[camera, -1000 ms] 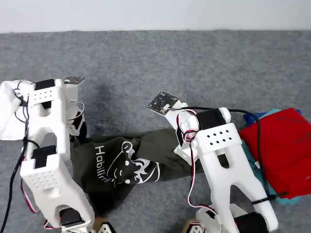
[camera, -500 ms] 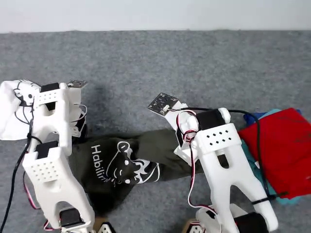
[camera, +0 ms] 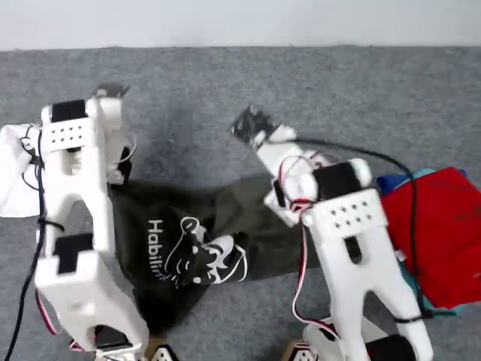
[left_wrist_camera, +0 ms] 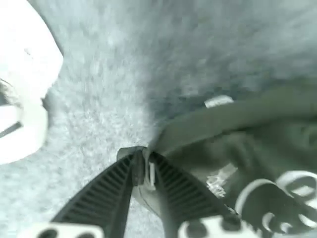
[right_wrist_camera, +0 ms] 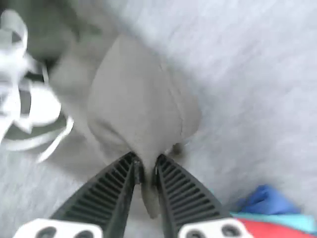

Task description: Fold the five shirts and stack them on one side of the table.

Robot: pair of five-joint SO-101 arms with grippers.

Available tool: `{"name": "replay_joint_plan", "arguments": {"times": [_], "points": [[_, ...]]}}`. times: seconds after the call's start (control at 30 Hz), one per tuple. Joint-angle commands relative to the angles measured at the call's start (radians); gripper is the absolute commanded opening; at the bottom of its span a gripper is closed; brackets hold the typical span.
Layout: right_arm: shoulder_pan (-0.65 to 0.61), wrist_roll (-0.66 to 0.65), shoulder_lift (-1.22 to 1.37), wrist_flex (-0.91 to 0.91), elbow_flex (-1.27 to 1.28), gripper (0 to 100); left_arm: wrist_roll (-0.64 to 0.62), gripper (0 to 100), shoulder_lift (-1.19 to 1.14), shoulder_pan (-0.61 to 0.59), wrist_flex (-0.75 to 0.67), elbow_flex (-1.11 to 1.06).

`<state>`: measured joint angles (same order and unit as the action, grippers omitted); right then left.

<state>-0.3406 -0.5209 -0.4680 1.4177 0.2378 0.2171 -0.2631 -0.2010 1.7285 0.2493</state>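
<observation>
Both arms have pushed out toward 12 o'clock since a second ago, and the green shirt (camera: 203, 244) has been dragged with them, so its 10 o'clock corner now sits farther up the tabletop (camera: 361, 83). Your left fingers (left_wrist_camera: 126, 173) are closed on the shirt's edge at that corner. Your right fingers (right_wrist_camera: 124, 176) are pinched shut on a fold of the same shirt at its 2 o'clock end. The shirt lies rumpled at the centre, printed side up, between the two arms.

From the shirt to the far edge at 12 o'clock you have bare grey tabletop, the widest open room. At 9 o'clock the white shirt (camera: 15, 177) lies crumpled against the left arm (camera: 71, 210). At 3 o'clock the red shirt (camera: 443, 226) tops a pile close beside the right arm (camera: 353, 241), with a teal piece (right_wrist_camera: 287, 218) and a blue piece (right_wrist_camera: 265, 201) showing under it.

By colour you have five pieces of clothing: one green, one white, one red, one teal and one blue.
</observation>
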Motion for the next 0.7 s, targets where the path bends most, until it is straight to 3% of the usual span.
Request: {"name": "replay_joint_plan", "arguments": {"times": [0.0, 0.4, 0.67], "points": [[0.001, 0.021, -0.077, -0.024, -0.141, 1.0, -0.011, 1, 0.209, 0.066, 0.025, 0.028], [0.027, 0.021, -0.397, -0.013, -0.276, 1.0, -0.011, 1, 0.732, 0.081, 0.025, 0.015], [0.403, 0.121, -0.481, -0.024, -0.48, 1.0, -0.029, 1, 1.053, 0.078, 0.003, 0.016]]}}
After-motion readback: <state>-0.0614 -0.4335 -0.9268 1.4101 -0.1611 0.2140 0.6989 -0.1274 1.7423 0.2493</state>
